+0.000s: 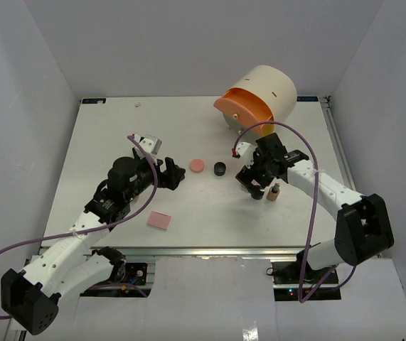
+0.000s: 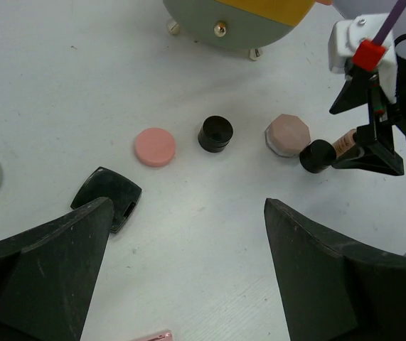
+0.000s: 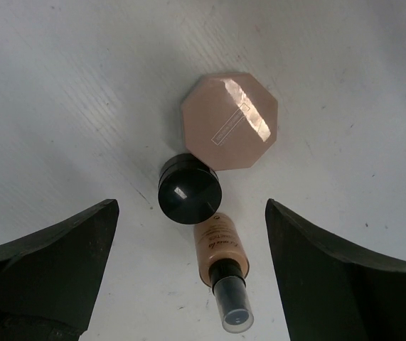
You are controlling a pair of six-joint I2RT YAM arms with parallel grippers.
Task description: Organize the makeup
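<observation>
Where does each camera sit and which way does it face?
Top external: above, behind the bases, looking down on the table; both arms show.
Left wrist: low, facing the drawer cylinder; left fingers below, right gripper at right.
Right wrist: straight down on the octagonal compact; right fingers at lower corners.
Shared: both wrists show that compact.

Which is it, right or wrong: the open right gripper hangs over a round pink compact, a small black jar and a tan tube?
Wrong in one respect. The right wrist view shows an octagonal rose-beige compact beside the small black jar and tan tube under the open right gripper.
</observation>
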